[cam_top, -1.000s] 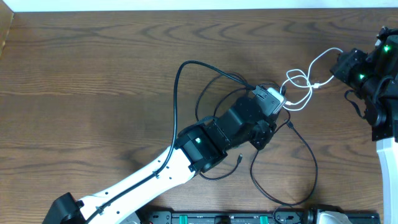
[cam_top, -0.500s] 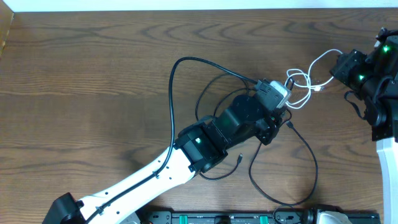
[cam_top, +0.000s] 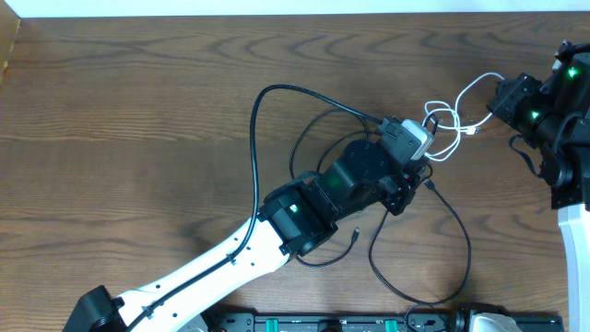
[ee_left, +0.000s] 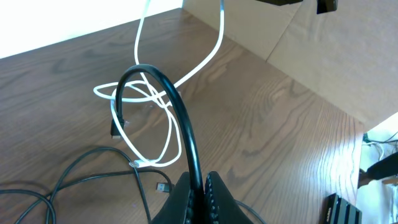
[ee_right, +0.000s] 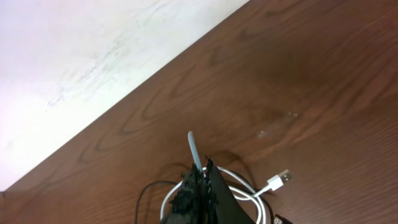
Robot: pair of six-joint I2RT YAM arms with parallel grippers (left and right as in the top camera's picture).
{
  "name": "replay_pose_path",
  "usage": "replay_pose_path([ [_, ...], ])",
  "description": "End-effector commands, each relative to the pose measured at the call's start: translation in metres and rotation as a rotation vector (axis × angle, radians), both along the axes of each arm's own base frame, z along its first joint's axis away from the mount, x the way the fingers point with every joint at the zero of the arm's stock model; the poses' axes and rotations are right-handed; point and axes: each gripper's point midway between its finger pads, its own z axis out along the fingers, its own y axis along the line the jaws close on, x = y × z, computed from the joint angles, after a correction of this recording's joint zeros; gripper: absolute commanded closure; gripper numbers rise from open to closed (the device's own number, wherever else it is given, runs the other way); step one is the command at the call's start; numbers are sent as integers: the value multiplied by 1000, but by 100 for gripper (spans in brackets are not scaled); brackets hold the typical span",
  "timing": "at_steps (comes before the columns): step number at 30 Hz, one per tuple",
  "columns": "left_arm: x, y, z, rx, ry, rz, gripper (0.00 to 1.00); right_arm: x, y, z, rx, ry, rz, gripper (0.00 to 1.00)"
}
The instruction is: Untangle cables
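Item one, white cable [ee_left: 221, 28]: hanging in loops above the table [cam_top: 138, 120] toward the far right corner, one strand rising to my right gripper [ee_right: 202, 171], whose fingers are pressed together on it, a short end poking up past the tips; its plug hangs in the air near the loops. Item two, black cable [ee_left: 184, 121]: arches through the white loops, pinched between the closed fingers of my left gripper [ee_left: 200, 185] right of the table's centre; its remaining length trails in slack curves toward the near edge.
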Motion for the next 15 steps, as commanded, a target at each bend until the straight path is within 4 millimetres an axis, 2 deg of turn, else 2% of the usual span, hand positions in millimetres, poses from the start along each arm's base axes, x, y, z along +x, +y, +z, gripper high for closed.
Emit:
replay_pose_path([
  [1,-2,-2,-1,-17,25,-3,92,1,7,8,32,-19,31,99],
  [5,-1,-2,1,-24,20,-3,92,1,12,9,50,-21,52,99],
  [8,-2,-2,-2,-16,26,-3,92,1,25,12,93,-36,113,99],
  [15,1,-6,-21,19,57,-1,92,1,44,22,155,-69,212,99],
])
